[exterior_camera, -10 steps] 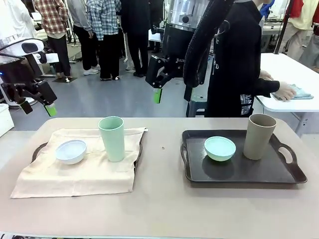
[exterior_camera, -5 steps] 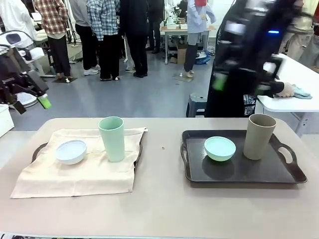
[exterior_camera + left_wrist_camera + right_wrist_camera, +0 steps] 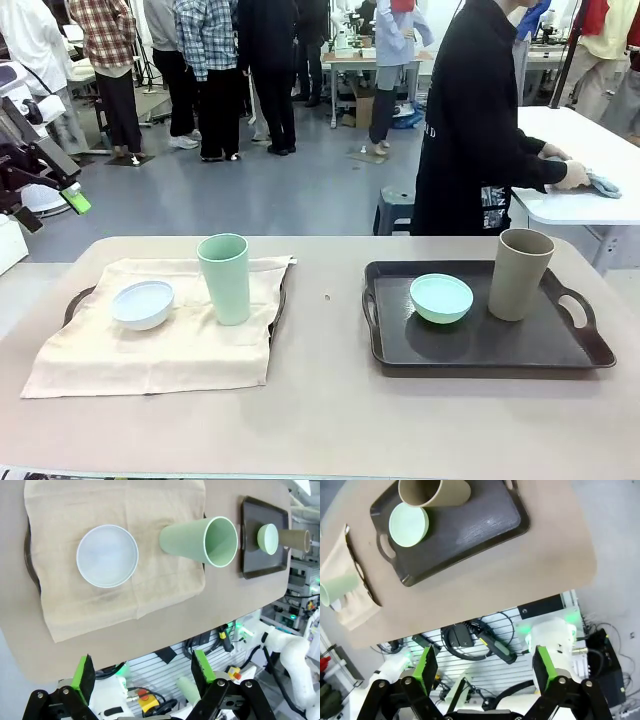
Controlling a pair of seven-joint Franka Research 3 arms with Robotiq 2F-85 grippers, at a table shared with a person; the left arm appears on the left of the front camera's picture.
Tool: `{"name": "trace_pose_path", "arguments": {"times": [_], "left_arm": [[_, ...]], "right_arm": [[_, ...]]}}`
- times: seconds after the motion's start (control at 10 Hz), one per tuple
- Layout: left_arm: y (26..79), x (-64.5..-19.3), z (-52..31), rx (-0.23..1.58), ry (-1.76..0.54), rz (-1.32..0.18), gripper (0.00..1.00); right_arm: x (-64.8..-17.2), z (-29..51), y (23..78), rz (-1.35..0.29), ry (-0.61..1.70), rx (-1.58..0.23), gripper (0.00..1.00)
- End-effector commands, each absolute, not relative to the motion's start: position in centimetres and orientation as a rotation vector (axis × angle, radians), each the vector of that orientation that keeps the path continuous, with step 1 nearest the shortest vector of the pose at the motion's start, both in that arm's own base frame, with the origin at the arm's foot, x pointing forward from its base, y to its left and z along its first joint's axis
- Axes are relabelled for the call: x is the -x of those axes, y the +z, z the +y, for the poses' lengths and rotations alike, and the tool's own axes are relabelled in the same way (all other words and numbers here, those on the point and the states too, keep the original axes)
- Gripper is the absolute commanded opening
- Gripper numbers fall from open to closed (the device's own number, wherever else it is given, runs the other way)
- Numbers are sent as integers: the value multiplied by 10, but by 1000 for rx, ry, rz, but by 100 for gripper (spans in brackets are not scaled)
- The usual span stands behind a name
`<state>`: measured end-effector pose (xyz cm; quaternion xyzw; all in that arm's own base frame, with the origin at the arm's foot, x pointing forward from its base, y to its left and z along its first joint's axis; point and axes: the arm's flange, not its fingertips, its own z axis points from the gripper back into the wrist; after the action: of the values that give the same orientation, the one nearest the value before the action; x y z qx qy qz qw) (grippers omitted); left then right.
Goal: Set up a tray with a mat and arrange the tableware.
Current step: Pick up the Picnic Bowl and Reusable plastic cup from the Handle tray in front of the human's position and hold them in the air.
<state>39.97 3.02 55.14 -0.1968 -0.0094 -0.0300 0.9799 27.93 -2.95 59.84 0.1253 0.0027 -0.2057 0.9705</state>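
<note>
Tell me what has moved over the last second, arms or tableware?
Both arms pulled back: the left tool drew farther left, and the right tool swung rightward from the middle. Both stayed open, holding nothing. The white bowl, pale green cup, mint bowl and tan cup have not shifted.

On the left, a beige mat (image 3: 150, 345) covers a dark tray (image 3: 77, 302), with the white bowl (image 3: 142, 304) near the pale green cup (image 3: 224, 278) on it. On the right tray (image 3: 480, 348), the mint bowl (image 3: 441, 298) sits beside the tan cup (image 3: 520, 273). The left gripper (image 3: 50, 210) hangs far left, jaws seemingly apart.
</note>
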Motion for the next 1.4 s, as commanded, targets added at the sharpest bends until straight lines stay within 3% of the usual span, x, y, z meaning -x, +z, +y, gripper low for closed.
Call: {"name": "trace_pose_path", "arguments": {"times": [0.0,0.3,0.5,0.7,0.8,1.0,1.1,1.2,1.3], "left_arm": [[551,-399,34,396,-51,-18,100],[551,-399,33,396,-54,-20,100],[549,-400,74,591,-29,-54,100],[546,-398,100,833,-23,-82,100],[537,-398,102,993,19,-16,100],[523,-387,104,1259,138,-35,100],[523,-383,104,1232,197,-62,100],[530,-388,106,1129,73,-28,100],[530,-388,106,1129,73,-28,100]], "right_arm": [[-293,-11,600,47,-383,-270,100],[-287,-17,597,22,-395,-255,100],[-277,-108,602,-44,-460,-381,100],[-266,-192,599,-93,-472,-655,100],[-266,-217,587,-102,-433,-833,100],[-278,-230,567,-86,-364,-1195,100],[-286,-219,562,-54,-381,-1204,100],[-254,-241,568,-174,-493,-974,100],[-254,-241,568,-174,-493,-974,100]]}}
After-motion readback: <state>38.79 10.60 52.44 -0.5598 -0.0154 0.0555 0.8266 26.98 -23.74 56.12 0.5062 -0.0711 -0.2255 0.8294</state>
